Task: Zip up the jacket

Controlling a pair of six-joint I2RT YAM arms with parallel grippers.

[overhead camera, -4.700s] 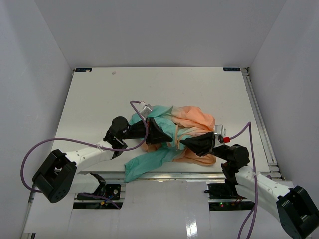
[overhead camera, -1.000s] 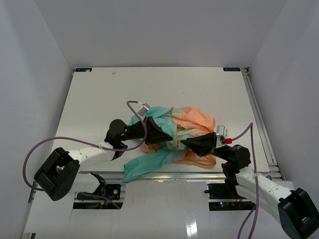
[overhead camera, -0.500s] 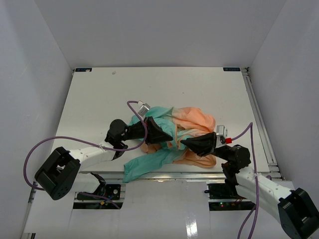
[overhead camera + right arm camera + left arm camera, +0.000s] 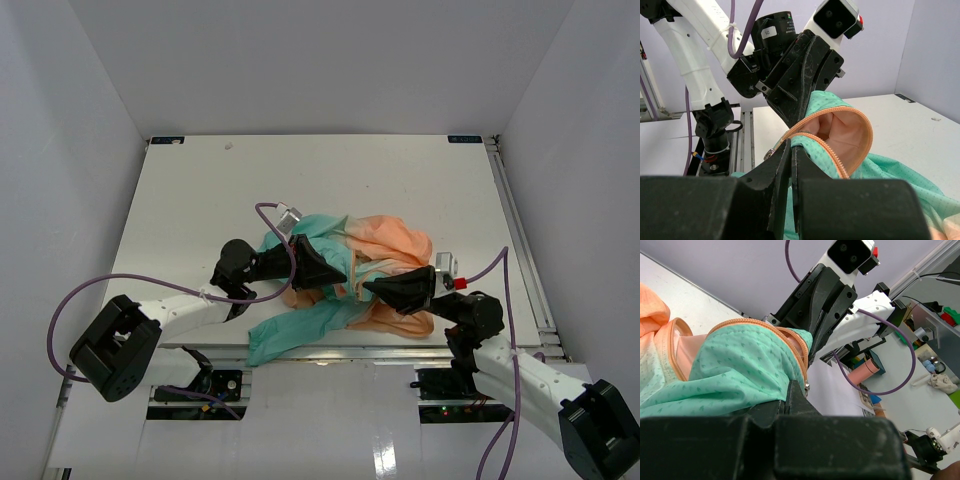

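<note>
1. Jacket position. I see the jacket [image 4: 392, 238] bunched in a heap on the white surface [image 4: 200, 200], lying between the two sets of fingers and spreading out behind both. The peach part lies on the far side of the right fingers [image 4: 368, 287]. The teal part lies around the left fingers [image 4: 340, 276], and one teal length trails toward the near edge of the surface.

2. Left fingers. In the left wrist view, the left fingers [image 4: 796, 390] are closed with no gap showing. They clamp a fold of teal fabric [image 4: 740, 370] just beside the orange zipper [image 4: 802, 352] edge. The fabric rises above the fingertips in a rounded fold, and its peach lining shows to one side.

3. Right fingers. In the right wrist view, the right fingers [image 4: 787, 155] are closed to a thin slit. They pinch the teal edge of the jacket [image 4: 880, 170] where the orange zipper [image 4: 836, 161] runs. The zipper edge curves up from the fingertips into an open loop that exposes the peach lining.

4. Relation of the two sets of fingers. The tips point at each other, near but not touching, with the gathered zipper edge between them. Each wrist camera shows the opposite fingers directly ahead, just beyond the raised fold.

5. I cannot tell where the zipper slider is.
</note>
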